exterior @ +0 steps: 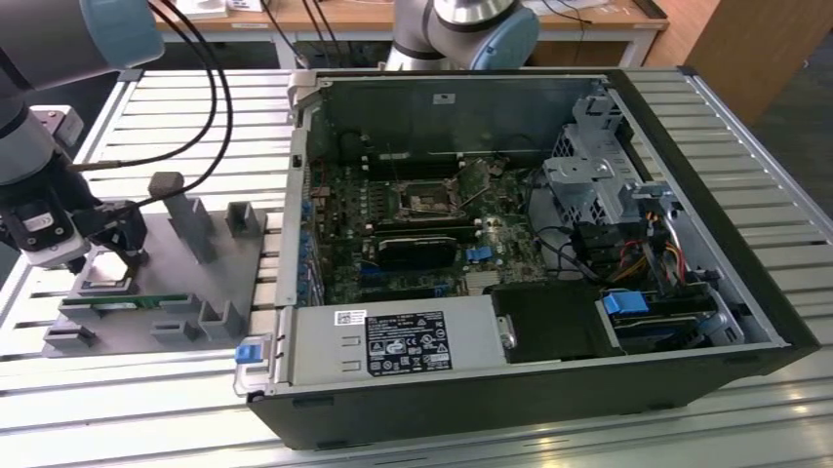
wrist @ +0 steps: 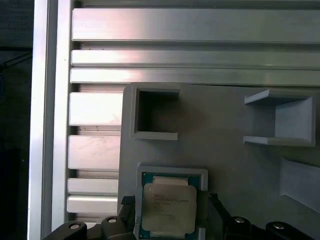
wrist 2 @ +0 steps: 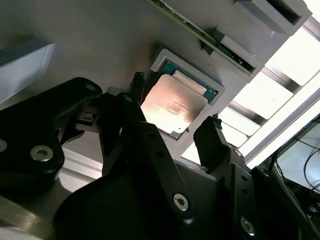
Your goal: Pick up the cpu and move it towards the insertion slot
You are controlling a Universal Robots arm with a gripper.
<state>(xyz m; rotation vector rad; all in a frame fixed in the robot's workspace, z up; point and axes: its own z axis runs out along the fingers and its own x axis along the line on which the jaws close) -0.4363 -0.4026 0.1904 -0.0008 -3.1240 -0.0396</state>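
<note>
The jaws of the gripper stand released either side of the cpu, which lies ungrasped in its grey holder on the bench, so lifting and carrying it to the insertion slot, well apart, seems all left.

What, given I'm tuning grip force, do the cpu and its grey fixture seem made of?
The cpu: metal lid, silvery with a soft sheen catching light, over a green board edge. The grey fixture: probably matte plastic, uniform and unreflective.
</note>
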